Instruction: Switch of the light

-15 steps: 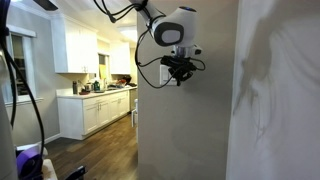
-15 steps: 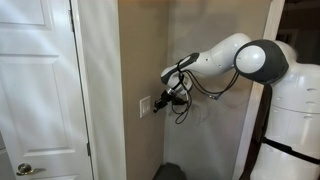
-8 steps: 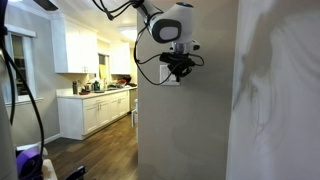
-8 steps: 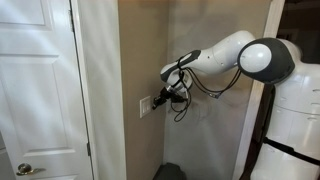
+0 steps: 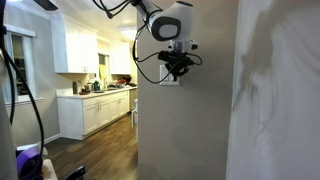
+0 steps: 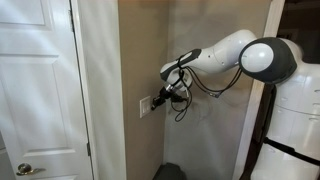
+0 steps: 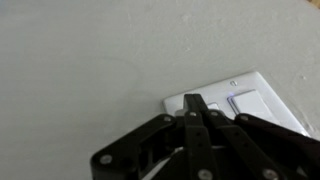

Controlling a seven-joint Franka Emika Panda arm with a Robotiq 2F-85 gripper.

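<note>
The switch is a white wall plate with two side-by-side rockers on a plain beige wall. In the wrist view my gripper is shut, its black fingers pressed together, and the tips lie over the left rocker. The right rocker stays uncovered. In an exterior view the plate sits on the wall and my gripper is close to its right edge. In an exterior view my gripper hangs against the wall edge and mostly hides the switch.
A white panel door with a knob stands beside the wall. A kitchen with white cabinets and a wooden floor lies beyond the wall corner. The robot's white base stands close to the wall.
My gripper has moved slightly toward the wall plate and now hovers just in front of it. Little else has changed.
</note>
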